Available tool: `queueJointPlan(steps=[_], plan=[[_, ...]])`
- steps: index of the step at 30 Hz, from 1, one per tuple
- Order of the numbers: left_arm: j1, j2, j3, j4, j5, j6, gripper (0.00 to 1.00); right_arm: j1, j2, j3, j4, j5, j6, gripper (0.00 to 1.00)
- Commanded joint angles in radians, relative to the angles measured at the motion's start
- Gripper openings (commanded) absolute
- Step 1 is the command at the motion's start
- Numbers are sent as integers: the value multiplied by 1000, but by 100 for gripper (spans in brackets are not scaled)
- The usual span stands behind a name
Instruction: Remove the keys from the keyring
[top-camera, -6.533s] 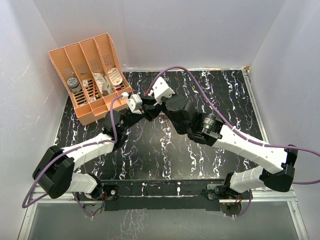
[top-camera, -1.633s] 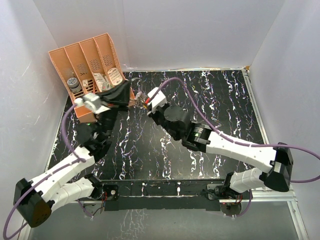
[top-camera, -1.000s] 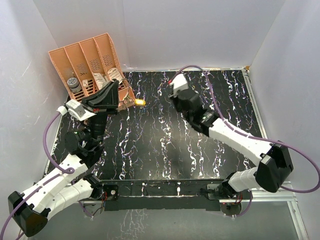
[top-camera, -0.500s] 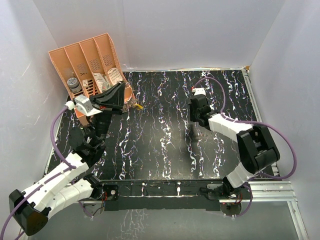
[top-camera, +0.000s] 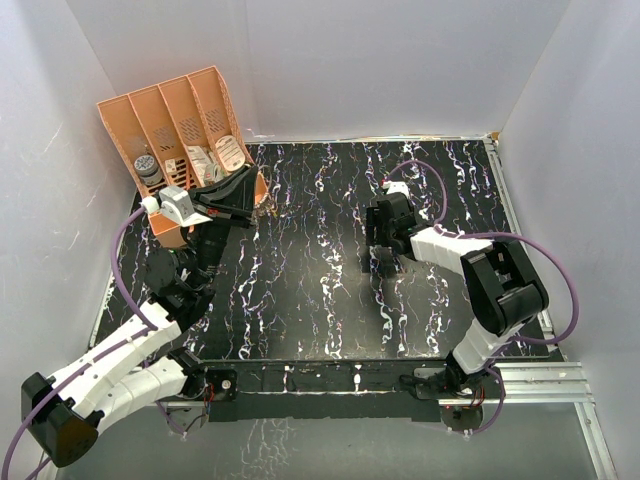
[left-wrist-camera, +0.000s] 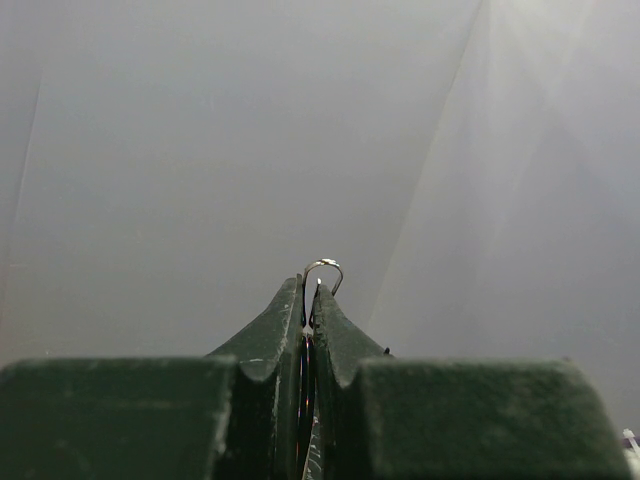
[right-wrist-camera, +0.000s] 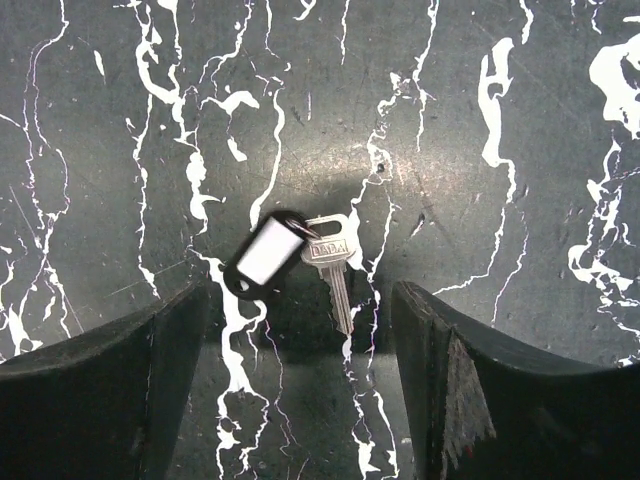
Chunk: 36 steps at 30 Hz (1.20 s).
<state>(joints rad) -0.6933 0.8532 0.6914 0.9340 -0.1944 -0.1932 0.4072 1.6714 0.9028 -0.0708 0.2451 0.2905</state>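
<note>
Starting on the left: your left gripper (left-wrist-camera: 310, 296) is up off the table (top-camera: 300, 300), right beside the near-right corner of the orange organizer (top-camera: 170, 130). Its fingers are pressed together on the keyring (left-wrist-camera: 323, 266). A small arc of wire pokes out past the tips, and most of the loop hangs free outside the pads. That arc isn't the only bit you can get at, and it points away from the wrist toward the back wall. I can see the yellow key in the top view, just right of the fingers, so it still seems to be on the ring.

The middle of the table looks like open marble with plenty of room to swing through.

On the right, your right gripper (right-wrist-camera: 300, 295) is spread wide and pointing down at the table. The black-tag key (right-wrist-camera: 330, 262) lies flat between the fingers and touches neither one. In the wrist view the blade runs toward the camera, so it's crosswise to the closing line. The tag slants off to one side of the head.

Since a key still seems to be on the ring, I reckon the right arm has to do the reaching. The ring is well off to its left and higher up. Come in from the open table side, because the organizer crowds the far-left side.
</note>
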Motion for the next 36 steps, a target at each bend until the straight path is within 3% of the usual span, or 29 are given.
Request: queueJointPlan(steps=[1,8,18,25,36], plan=[[1,-11,9,38,5,-6,0,-6,-63,0,59,-2,3,72],[2,13,28,39,29,-27,0,20,-303,-115,214,-274,-72,72],[1,35,73,20,133,-110,0,196,-532,-279,494,-446,-102,74],[2,47,102,18,171,-170,0,244,-502,-268,697,-517,-98,76],[1,51,101,28,185,-233,0,352,-388,-144,806,-517,-168,76]])
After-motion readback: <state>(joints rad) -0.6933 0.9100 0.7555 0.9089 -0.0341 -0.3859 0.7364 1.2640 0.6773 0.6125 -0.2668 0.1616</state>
